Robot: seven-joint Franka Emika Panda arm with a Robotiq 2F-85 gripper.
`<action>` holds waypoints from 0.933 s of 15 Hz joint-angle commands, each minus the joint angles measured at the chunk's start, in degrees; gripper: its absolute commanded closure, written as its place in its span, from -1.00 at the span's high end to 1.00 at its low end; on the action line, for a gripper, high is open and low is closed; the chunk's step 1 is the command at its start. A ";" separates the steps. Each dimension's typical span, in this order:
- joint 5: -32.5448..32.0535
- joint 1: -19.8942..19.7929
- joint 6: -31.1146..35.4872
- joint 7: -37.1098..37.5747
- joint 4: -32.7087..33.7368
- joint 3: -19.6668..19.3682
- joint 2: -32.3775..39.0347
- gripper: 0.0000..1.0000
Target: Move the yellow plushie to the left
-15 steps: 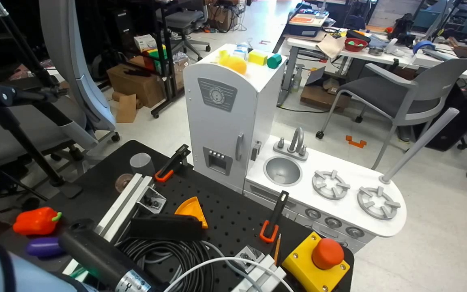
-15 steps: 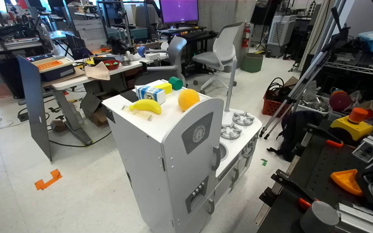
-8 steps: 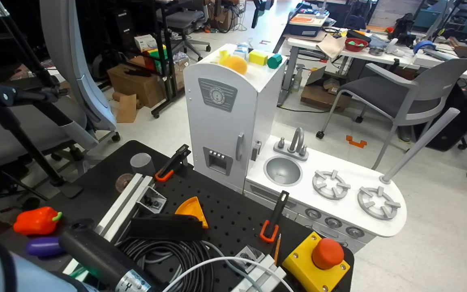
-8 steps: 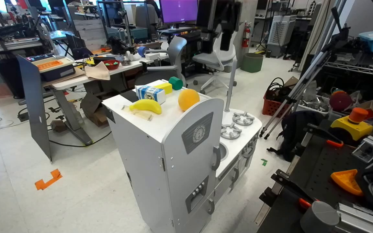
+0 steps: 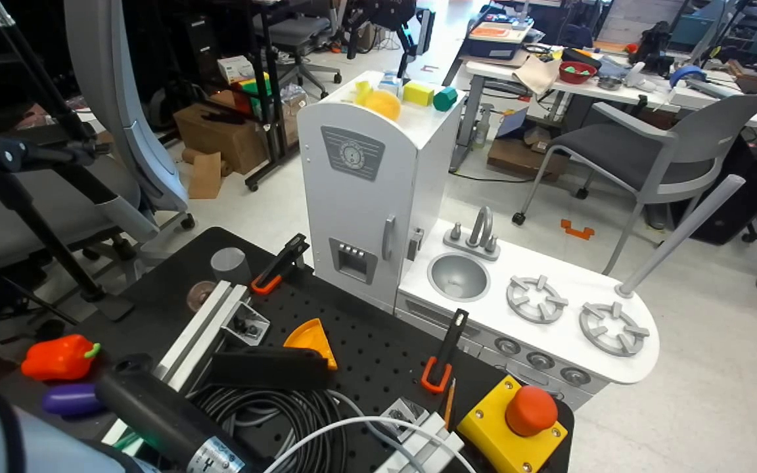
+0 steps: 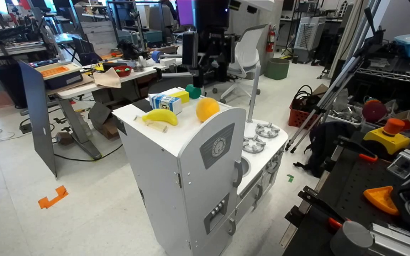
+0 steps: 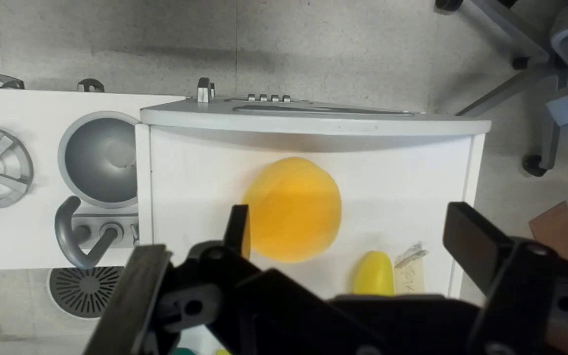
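The end effector (image 7: pixel 350 227) is spread wide above the white surface (image 7: pixel 190 170).
In the wrist view, the plushie (image 7: pixel 291 212) sits left of the banana (image 7: pixel 373 274), apart from it.

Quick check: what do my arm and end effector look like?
The end effector is black, with two angular, flat-faced fingers on jointed dark links. What seems to be the arm shows only in part, at the top of an exterior view: white, with dark marks.
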 commanded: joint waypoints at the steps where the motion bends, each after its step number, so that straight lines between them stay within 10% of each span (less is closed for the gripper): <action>1: 0.06 -0.77 -4.52 2.33 6.72 0.84 5.25 1.00; 14: 0.44 -1.71 -9.89 6.46 15.27 0.29 14.25 1.00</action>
